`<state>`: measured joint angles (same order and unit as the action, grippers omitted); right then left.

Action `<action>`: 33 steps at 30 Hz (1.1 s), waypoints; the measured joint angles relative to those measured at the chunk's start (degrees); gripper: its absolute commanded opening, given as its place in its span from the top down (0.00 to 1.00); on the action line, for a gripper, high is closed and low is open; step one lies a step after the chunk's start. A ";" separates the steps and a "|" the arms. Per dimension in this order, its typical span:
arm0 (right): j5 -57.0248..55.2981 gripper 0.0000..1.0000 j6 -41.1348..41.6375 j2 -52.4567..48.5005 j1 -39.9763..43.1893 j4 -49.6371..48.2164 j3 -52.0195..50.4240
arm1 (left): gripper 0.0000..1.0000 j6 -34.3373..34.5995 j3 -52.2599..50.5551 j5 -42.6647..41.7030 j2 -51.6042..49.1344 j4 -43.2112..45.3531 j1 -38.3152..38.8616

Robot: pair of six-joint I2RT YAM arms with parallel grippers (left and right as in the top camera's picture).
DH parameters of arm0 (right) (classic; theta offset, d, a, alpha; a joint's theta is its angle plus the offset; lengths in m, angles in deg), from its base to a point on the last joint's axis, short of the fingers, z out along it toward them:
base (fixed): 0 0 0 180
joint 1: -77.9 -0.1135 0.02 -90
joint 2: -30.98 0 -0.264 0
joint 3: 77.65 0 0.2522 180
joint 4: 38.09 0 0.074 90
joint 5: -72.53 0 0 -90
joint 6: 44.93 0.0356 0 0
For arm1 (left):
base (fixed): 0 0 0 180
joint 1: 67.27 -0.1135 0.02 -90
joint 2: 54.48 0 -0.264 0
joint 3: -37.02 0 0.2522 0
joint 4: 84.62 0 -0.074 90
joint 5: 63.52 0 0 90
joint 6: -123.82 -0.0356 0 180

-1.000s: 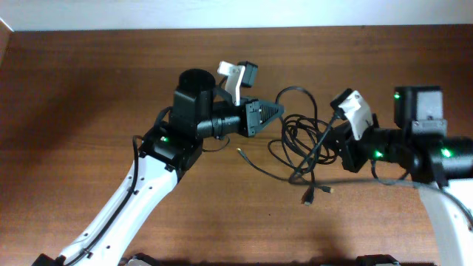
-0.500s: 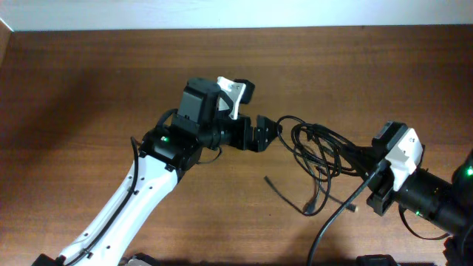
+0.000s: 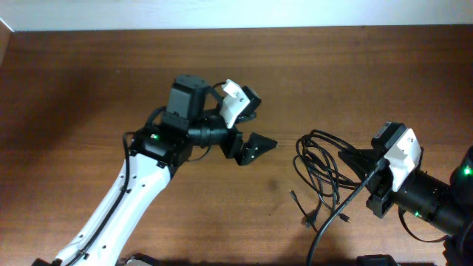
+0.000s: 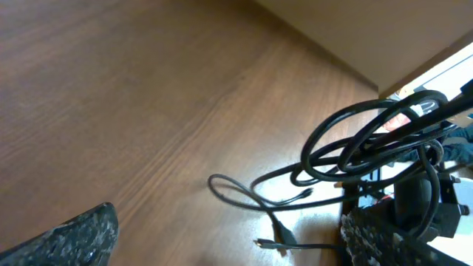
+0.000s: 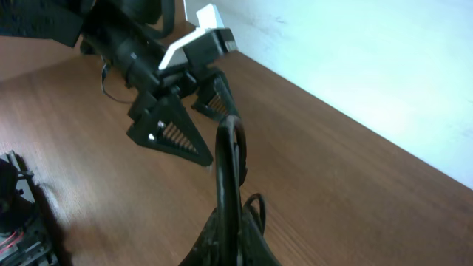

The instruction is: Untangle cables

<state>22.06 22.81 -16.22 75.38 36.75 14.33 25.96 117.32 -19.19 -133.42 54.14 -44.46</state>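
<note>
The thin black cables (image 3: 321, 166) hang in a tangled bundle of loops right of centre, their plug ends trailing onto the wood (image 3: 310, 218). My right gripper (image 3: 353, 162) is shut on the right side of the bundle; in the right wrist view a loop of cable (image 5: 230, 151) rises from its closed fingers (image 5: 225, 233). My left gripper (image 3: 250, 145) is open and holds nothing, a short way left of the bundle. The left wrist view shows the loops (image 4: 369, 137) ahead between the spread fingers (image 4: 81, 236), with a plug (image 4: 282, 238) on the table.
The brown wooden table (image 3: 89, 89) runs to a pale wall at the back. The left arm (image 3: 148, 170) reaches in from the lower left. The right arm's body (image 3: 432, 199) fills the lower right corner.
The left gripper has opened, let go of the cables and drawn back to the left. The right gripper has carried the bundle right and toward the front edge.
</note>
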 measured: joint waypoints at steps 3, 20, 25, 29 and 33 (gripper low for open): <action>0.44 0.96 0.00 0.00 0.00 -0.04 0.00 | 0.01 -0.83 0.00 -3.78 0.74 -0.39 -0.31; 7.48 0.96 1.27 0.00 0.00 -2.62 0.00 | 0.01 -15.17 0.00 -3.30 0.83 -2.16 6.34; 10.51 0.96 1.31 0.00 0.00 -2.69 0.00 | 0.01 -15.15 0.00 -3.19 0.83 -0.76 6.71; 12.76 0.96 1.27 0.00 0.00 -3.50 0.00 | 0.07 -15.17 0.00 -3.23 0.83 -0.74 8.79; 13.55 0.96 1.31 0.00 0.00 -4.07 0.00 | 0.65 -15.32 0.00 -3.56 0.83 -0.81 10.03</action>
<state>35.61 24.12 -16.22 75.38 32.68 14.33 10.64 117.32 -22.75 -132.59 53.33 -34.43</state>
